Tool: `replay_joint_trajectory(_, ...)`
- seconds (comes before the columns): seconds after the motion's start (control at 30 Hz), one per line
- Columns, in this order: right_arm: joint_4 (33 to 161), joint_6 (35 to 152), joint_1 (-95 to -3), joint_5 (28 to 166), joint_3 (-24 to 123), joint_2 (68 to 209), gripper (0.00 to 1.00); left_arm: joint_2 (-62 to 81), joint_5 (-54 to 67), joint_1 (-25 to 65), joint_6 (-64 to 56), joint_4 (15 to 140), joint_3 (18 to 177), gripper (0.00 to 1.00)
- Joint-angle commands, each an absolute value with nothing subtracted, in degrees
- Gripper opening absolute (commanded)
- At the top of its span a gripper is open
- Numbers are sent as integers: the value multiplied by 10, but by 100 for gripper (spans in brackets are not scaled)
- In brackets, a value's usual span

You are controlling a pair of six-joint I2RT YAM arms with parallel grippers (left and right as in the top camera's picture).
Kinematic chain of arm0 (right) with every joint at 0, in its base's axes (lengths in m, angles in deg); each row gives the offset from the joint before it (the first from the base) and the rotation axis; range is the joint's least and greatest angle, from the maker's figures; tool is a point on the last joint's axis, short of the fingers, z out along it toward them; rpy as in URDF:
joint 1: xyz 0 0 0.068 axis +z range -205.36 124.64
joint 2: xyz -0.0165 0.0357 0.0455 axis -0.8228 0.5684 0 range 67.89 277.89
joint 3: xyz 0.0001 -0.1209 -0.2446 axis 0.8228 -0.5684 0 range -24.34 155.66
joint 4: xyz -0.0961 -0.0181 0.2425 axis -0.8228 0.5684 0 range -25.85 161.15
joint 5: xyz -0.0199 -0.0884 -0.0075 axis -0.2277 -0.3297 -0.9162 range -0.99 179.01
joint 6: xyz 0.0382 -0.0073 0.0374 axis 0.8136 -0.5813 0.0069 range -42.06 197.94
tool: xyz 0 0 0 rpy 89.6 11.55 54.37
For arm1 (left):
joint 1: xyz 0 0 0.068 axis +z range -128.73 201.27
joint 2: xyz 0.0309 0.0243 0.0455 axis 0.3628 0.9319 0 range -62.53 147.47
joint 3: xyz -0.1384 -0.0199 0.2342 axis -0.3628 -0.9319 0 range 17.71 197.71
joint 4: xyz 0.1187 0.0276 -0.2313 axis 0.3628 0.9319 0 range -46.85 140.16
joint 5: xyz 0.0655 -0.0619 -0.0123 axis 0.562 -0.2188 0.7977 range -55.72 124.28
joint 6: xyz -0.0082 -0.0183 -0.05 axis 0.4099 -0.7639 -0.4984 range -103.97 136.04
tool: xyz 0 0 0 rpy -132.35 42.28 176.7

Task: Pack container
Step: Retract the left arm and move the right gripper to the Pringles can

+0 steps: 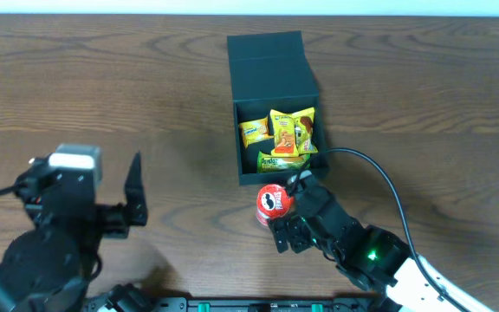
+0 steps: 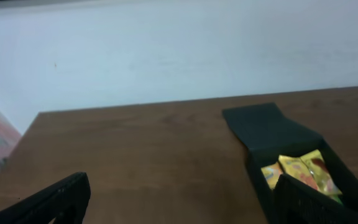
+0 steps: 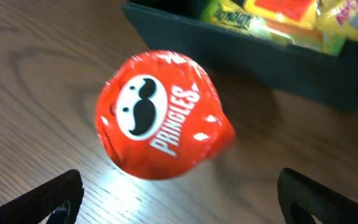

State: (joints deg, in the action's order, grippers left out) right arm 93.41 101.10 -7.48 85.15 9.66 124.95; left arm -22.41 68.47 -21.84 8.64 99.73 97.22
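The dark teal-black container (image 1: 243, 169) stands open at the table's middle, its flap lid (image 1: 267, 62) folded back. Several yellow and green snack packets (image 1: 291, 132) lie inside it. It also shows in the left wrist view (image 2: 263, 127) and the right wrist view (image 3: 278, 56). A small red Pringles can (image 1: 274, 203) stands upright just in front of the container's near wall; it fills the right wrist view (image 3: 160, 115). My right gripper (image 1: 291, 224) is open and empty, just to the right of the can, not touching it. My left gripper (image 1: 133, 198) is open and empty at the left.
The wood table (image 1: 423, 95) spreads to both sides of the container. A black cable (image 1: 388, 182) runs from the right arm past the container's front right corner. A white wall (image 2: 166, 56) rises behind the table's far edge.
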Motion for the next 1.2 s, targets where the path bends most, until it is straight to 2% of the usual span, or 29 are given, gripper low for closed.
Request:
replay_joint_trajectory(0.0,927,967,-69,854,85,1249,99,-243,665,-216,31,1019,977,95)
replay_joint_trajectory(0.5,774,966,-15,812,-16,1249,99,-249,477,-216,-59,1237,977,95)
replay_joint_trajectory(0.8,637,992,-5,785,-101,1249,99,-256,447,-216,-61,1253,978,95)
replay_joint_trajectory(1.17,467,969,-5,768,-196,1249,98,-256,437,-216,-62,1248,978,95)
